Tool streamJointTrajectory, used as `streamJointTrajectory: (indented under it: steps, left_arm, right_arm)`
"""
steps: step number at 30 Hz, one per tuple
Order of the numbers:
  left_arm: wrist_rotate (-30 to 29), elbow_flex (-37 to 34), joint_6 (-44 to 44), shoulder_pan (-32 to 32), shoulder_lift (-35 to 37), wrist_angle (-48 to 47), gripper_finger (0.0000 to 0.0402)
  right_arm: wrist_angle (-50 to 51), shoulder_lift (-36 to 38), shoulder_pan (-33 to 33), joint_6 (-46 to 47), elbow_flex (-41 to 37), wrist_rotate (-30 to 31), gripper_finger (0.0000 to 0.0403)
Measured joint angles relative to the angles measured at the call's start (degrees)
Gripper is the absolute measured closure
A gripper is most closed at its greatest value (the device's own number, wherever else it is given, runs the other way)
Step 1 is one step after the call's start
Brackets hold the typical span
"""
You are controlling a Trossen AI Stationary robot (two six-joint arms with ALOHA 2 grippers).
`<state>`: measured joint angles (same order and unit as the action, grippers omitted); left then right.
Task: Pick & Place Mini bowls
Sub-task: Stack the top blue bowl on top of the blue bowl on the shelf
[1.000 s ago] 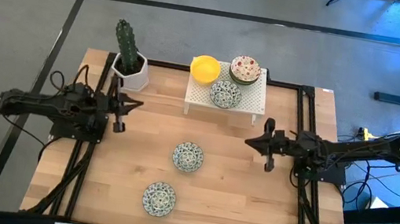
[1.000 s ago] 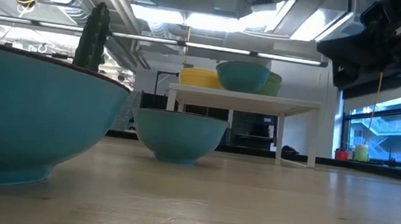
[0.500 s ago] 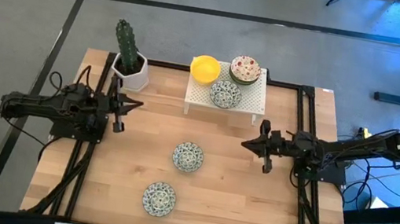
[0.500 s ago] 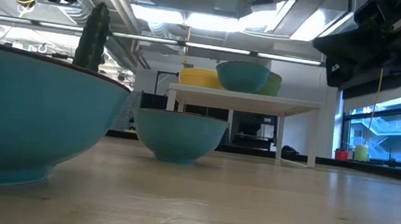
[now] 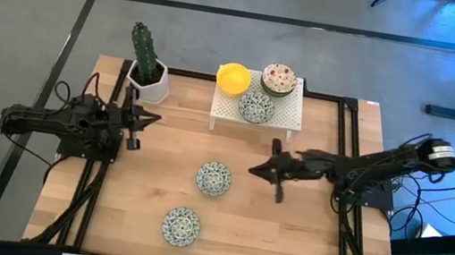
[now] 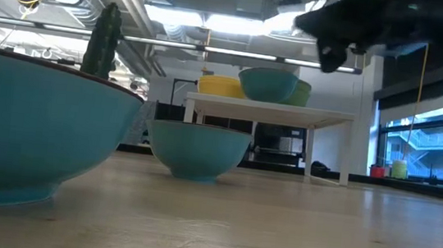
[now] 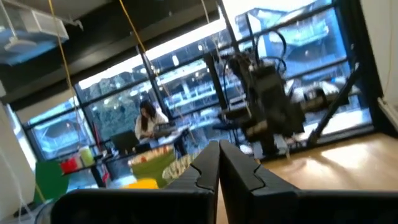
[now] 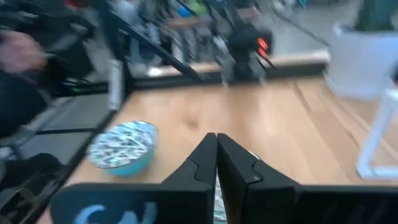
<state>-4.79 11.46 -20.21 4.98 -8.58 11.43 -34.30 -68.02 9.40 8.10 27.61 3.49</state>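
Observation:
Two white mini bowls with blue-green pattern sit on their bases on the wooden table, one mid-table [image 5: 214, 178] and one nearer the near edge [image 5: 181, 226]. A yellow bowl [image 5: 233, 78], a cream bowl with reddish flowers [image 5: 278, 78] and a third patterned bowl [image 5: 257, 107] stand on a small white rack [image 5: 292, 117]. My right gripper [image 5: 253, 171] is shut and empty above the table, just right of the mid-table bowl. In its wrist view the shut gripper [image 8: 216, 155] points past the near bowl [image 8: 121, 146]. My left gripper [image 5: 154, 119] waits shut at the table's left.
A white pot with a cactus [image 5: 146, 77] stands at the far left corner, beside the rack. Black rails [image 5: 345, 136] run along both sides of the table. Bare wood lies between the bowls and the right rail. A person [image 7: 148, 119] sits in the room beyond.
My right arm has stretched out from its place by the right rail toward the table's left and slightly toward the near edge, bringing its gripper close to the mid-table bowl. The fingers stayed shut. The bowls have not moved.

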Motion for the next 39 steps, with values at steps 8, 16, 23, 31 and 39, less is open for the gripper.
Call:
streamJointTrajectory:
  steps: [8,16,23,31,39]
  left_arm:
    - [2.87,0.00,3.17,0.02,0.53,1.91,0.0394]
    - [3.05,0.00,3.19,0.02,0.51,0.40,0.0398]
    - [2.99,0.00,3.98,0.02,0.48,0.38,0.0394]
    - [2.94,0.00,3.60,0.00,0.48,0.83,0.0399]
    - [2.94,0.00,4.26,0.02,0.46,0.80,0.0394]
  right_arm:
    - [22.64,-19.63,2.35,2.92,23.70,6.20,0.0389]
    - [48.91,-37.58,3.52,-1.28,50.64,7.29,0.0386]
    - [70.33,-46.94,5.53,-4.92,66.97,2.98,0.0356]
    - [83.94,-47.38,9.37,-4.16,76.72,9.90,0.0346]
    - [80.95,-47.31,10.47,-4.67,72.74,10.92,0.0310]
